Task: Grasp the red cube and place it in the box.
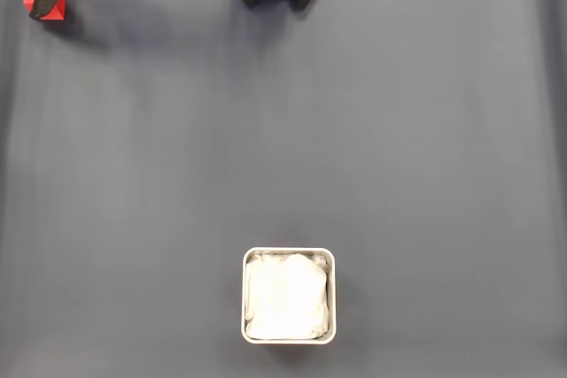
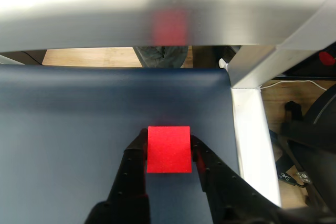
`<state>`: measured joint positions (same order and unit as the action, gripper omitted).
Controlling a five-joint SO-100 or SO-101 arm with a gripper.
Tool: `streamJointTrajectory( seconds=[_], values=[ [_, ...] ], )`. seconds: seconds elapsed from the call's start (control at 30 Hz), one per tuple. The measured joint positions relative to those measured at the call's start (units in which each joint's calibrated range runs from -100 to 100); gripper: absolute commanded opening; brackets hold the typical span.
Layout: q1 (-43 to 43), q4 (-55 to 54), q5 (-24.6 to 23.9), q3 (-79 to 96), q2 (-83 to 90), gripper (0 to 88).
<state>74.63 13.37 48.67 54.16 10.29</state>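
Gripper [image 2: 169,153] clenched on red cube [image 2: 168,149] at far left corner of dark mat [image 1: 354,130]; box [image 1: 289,253] sits well apart, near edge, white lining inside.

The red cube [image 2: 168,149] is a plain, even bright red with no pattern. The end effector [image 2: 169,153] is black. The table [image 1: 399,130] has a dark slate-blue cover, uniform in tone. The box [image 1: 289,252] is silvery metal with a white lining [image 1: 287,298]. In the wrist view, a pale grey frame [image 2: 252,129] edges the cover, beyond which is what seems to be light wood flooring [image 2: 86,56].
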Motion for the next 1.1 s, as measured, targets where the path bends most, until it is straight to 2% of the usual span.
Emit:
streamJointTrajectory(
  seconds=[0.27,1.1],
  values=[
    [-0.1,0.3,0.2,0.0,0.8,9.5],
    [-4.9,13.1,0.6,-3.1,14.0,9.4]
  ],
)
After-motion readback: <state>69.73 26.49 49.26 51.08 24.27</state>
